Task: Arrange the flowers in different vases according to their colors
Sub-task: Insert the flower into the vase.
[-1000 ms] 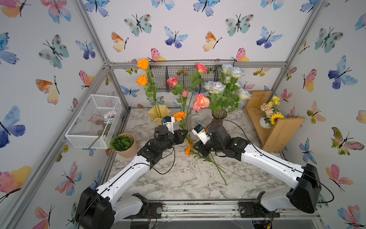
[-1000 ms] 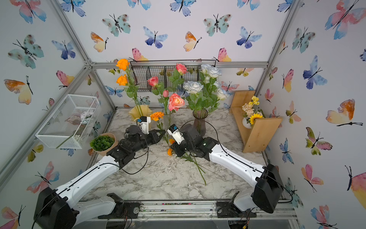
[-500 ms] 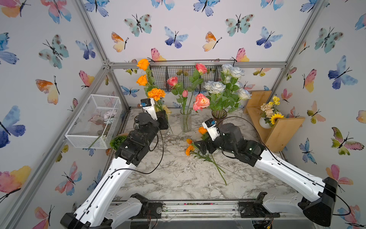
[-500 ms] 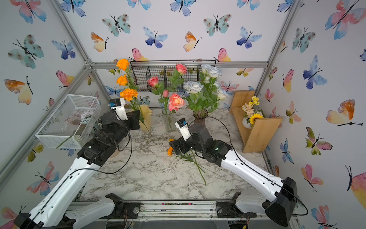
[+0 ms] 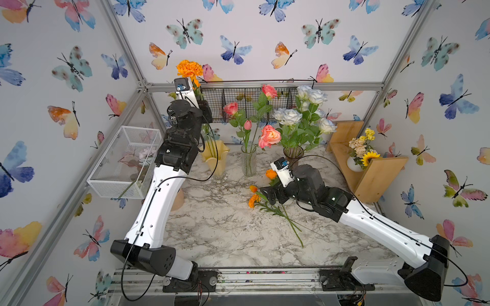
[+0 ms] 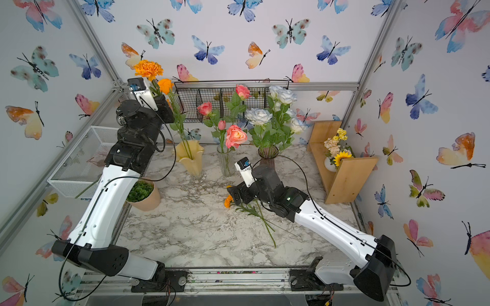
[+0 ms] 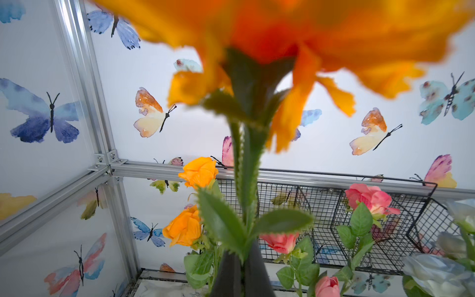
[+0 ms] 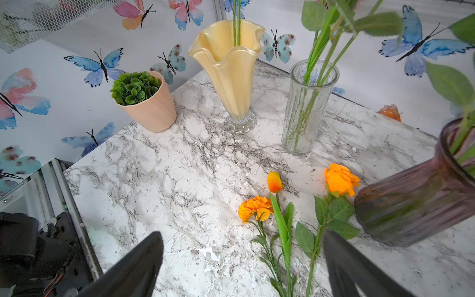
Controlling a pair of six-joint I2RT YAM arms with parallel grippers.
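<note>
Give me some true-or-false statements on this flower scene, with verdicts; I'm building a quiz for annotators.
1. The left jaws are shut on the stem of a ruffled orange marigold, held well above the marble tabletop. True.
2. The right jaws grip a flower. False: they stand wide open and empty over the table.
3. Three loose orange long-stemmed flowers lie on the table. True.
4. The clear ribbed glass cylinder vase holds white roses. False: it holds pink flowers; the white roses stand in the smoky purple ribbed vase.
5. The yellow ruffled-rim glass vase is empty. False: green stems stand in it.
</note>
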